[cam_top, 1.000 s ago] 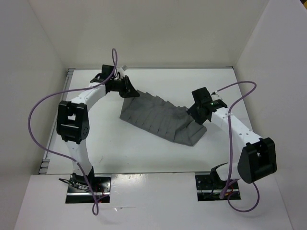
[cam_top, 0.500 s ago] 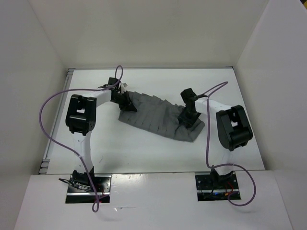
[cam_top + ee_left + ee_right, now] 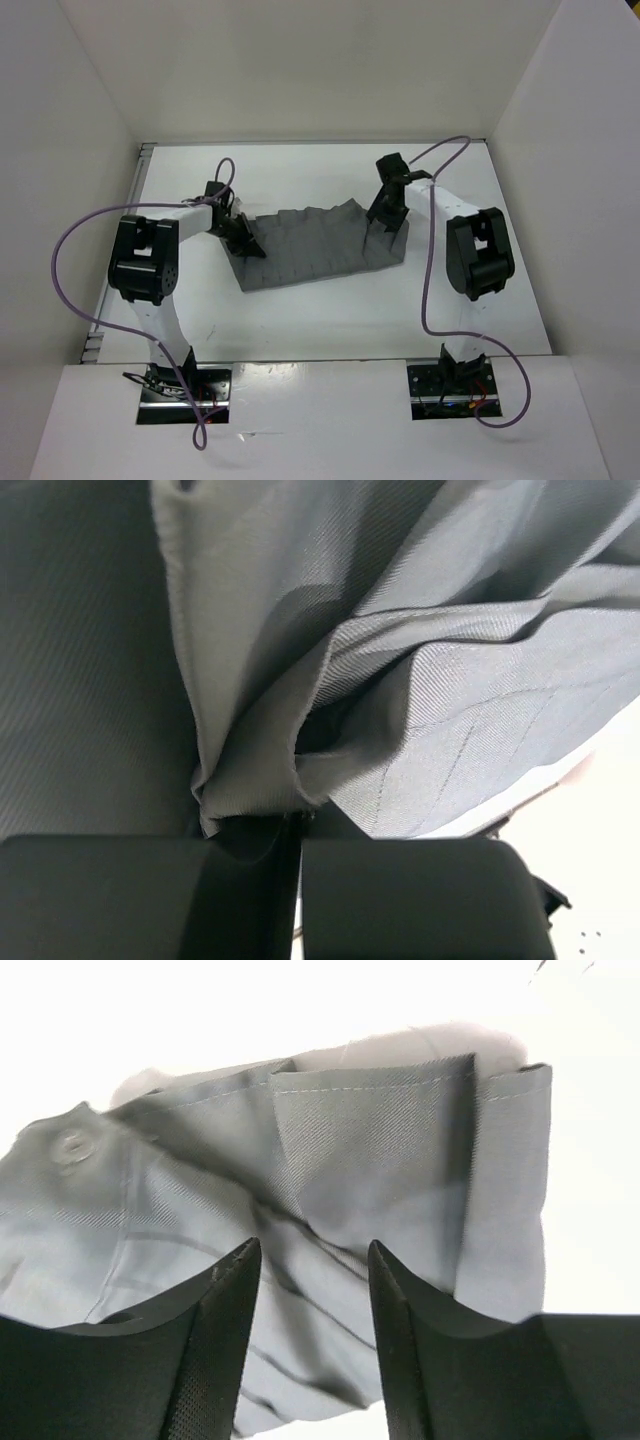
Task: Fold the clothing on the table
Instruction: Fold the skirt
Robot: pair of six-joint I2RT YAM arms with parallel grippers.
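White walls (image 3: 300, 70) stand at the back and on both sides. A white board (image 3: 320, 420) spans the near edge, with two cutouts (image 3: 185, 395). A slotted metal rail (image 3: 93, 347) lines the left side.

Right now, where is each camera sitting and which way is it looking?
Top: above and behind the bases, looking down at the table, the grey skirt, the left arm and the right arm.
Left wrist: on the left arm, facing along its shut left claw, which pinches the skirt.
Right wrist: on the right arm, facing past its open right claw at the skirt.
Shared: all three show the skirt.
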